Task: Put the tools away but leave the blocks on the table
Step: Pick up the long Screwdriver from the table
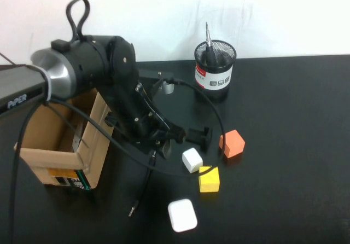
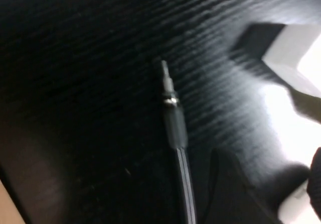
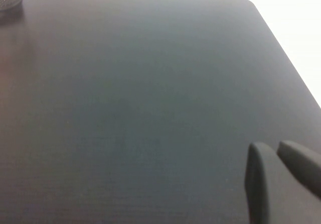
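Just beside white cube point(image 1: 192, 160), left gripper point(image 1: 165, 139), state unclear; right gripper point(image 3: 273, 149) closed above table point(image 3: 150, 108).

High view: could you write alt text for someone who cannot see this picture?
A black robot arm reaches low over a black table, its left gripper above a thin black screwdriver. Nearby lie a white block, yellow block, orange block and white case. A mesh cup holds another screwdriver; a cardboard box stands left.

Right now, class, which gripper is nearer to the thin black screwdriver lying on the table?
Left. The left gripper hangs right over the thin black screwdriver. The right gripper, shut, is over bare table, no tool nearby.
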Robot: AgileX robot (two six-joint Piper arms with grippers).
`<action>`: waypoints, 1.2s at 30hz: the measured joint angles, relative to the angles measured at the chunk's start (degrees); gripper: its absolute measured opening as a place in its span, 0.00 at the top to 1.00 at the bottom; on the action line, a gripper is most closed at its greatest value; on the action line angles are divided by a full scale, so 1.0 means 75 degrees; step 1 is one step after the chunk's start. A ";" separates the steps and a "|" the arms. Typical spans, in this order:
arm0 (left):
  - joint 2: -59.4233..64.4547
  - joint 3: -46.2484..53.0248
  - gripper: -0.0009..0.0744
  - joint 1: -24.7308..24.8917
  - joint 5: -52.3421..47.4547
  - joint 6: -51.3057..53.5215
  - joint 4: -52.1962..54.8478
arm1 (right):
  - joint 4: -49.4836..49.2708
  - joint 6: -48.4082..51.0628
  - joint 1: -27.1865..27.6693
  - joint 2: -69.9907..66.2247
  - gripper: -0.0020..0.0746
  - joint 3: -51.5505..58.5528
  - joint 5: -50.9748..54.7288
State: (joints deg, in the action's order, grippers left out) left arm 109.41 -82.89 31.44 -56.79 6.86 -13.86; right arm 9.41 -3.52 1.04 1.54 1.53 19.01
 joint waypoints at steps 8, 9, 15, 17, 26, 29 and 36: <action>0.0402 -0.0002 0.59 0.0000 0.0327 0.0000 0.0121 | 0.0000 0.0000 0.0000 0.0000 0.98 0.0000 0.0000; 0.0447 -0.0002 0.59 0.0000 0.0385 0.0000 0.0121 | 0.0000 0.0000 0.0000 0.0000 0.98 0.0000 0.0000; 0.0739 -0.0002 0.59 0.0000 0.0616 0.0000 0.0452 | 0.0000 0.0000 0.0000 0.0000 0.98 0.0000 0.0000; 0.0752 -0.0002 0.59 0.0000 0.0686 0.0000 0.0545 | 0.0000 0.0000 0.0000 0.0000 0.98 0.0000 0.0000; 0.0827 -0.0002 0.59 0.0000 0.0886 0.0000 0.0641 | 0.0000 0.0000 0.0000 0.0000 0.98 0.0000 0.0000; 0.0827 -0.0002 0.59 0.0000 0.0889 0.0000 0.0641 | 0.0000 0.0000 0.0000 0.0000 0.98 0.0000 0.0000; 0.0827 -0.0002 0.59 0.0000 0.0947 0.0000 0.0690 | 0.0000 0.0000 0.0000 0.0000 0.98 0.0000 0.0000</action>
State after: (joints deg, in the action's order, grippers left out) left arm 115.61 -82.91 31.44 -49.69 6.86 -8.69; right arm 9.41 -3.52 1.04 1.54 1.53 19.01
